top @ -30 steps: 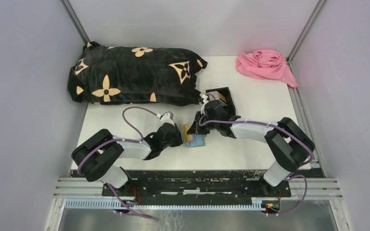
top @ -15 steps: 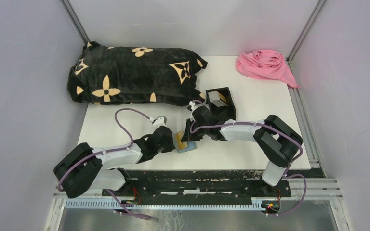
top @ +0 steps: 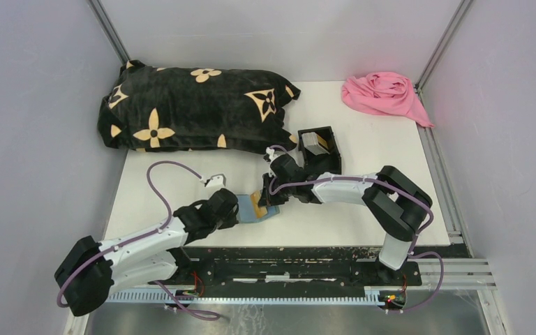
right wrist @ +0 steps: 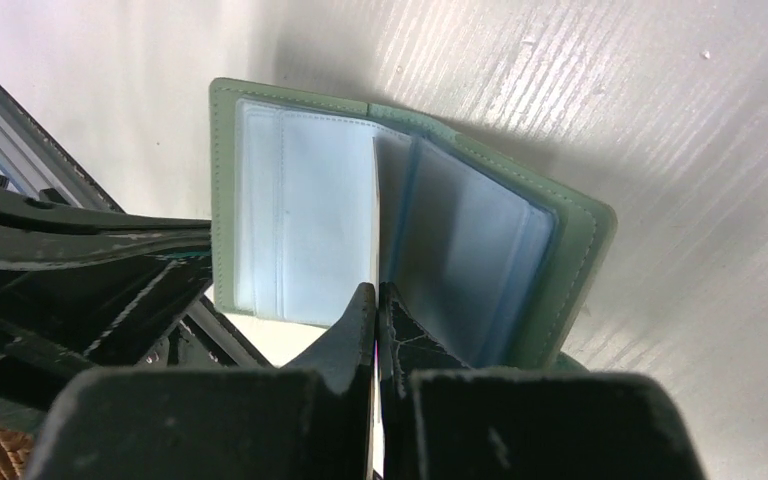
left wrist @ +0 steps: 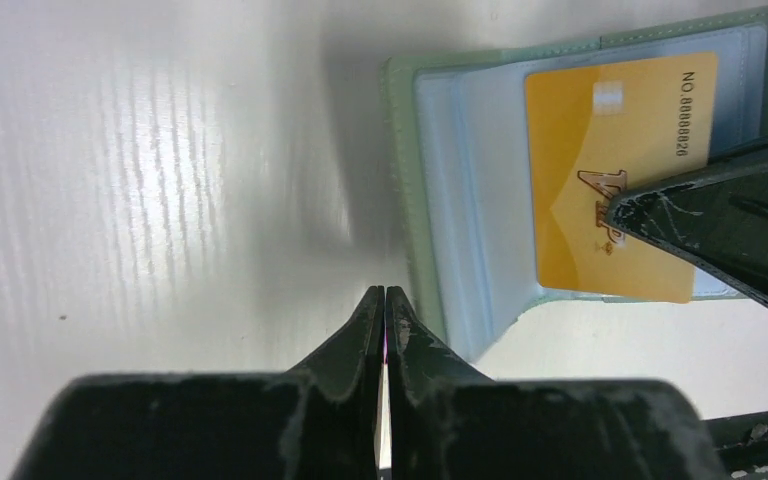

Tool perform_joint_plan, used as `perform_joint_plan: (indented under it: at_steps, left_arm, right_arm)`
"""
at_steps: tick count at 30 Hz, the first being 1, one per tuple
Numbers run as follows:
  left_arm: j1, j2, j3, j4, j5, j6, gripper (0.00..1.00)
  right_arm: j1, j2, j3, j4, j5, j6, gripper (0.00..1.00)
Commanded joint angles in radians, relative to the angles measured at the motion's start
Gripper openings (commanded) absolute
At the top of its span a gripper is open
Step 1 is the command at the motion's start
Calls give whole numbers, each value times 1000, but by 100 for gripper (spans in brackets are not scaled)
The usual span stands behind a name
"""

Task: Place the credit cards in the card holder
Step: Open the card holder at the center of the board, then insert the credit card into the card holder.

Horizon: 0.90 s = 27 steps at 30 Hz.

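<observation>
Since a second ago the left arm [top: 146,241] has drawn back toward the near-left corner, and the card holder [top: 246,211] and both grippers have slid the same way across the table [top: 363,209], so the meeting point now sits closer to the front edge. The holder lies opened flat, pale slotted inside facing up, which puts the pocket mouths where a card can reach them. The right gripper [right wrist: 375,295] is clamped on the yellow card [left wrist: 610,160]. Its own camera sees that card edge-on, standing in the fold between the flat left page and the raised clear sleeves. The left wrist view shows the card's printed face lying over the far page, with a right finger [left wrist: 720,215] across its corner. Pinching the card by one end keeps most of its length free to travel into a slot. The left gripper [left wrist: 382,300] has its jaws pressed together right at the holder's near edge. Whether the hem is caught between them or they only butt against it is hard to make out, since one finger covers that edge. Either way, it looks placed to brace the holder so the push from the right does not simply shove it along. The black box [top: 319,144], with tan and white things inside, stands just beyond the right arm, apart from the action.
</observation>
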Motion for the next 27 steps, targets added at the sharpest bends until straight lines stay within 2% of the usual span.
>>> perform_joint_plan:
  at_steps: [1, 16, 27]
  left_arm:
    - [-3, -72, 60, -105, -60, -25, 9]
    - [-10, -80, 171, -124, -27, 2, 10]
    - [-10, 24, 128, 44, 38, 4, 10]
  right_arm:
    - [17, 17, 45, -25, 47, -30, 1]
    - [39, 30, 79, -53, 65, -36, 1]
    - [48, 26, 82, -43, 53, -25, 1]
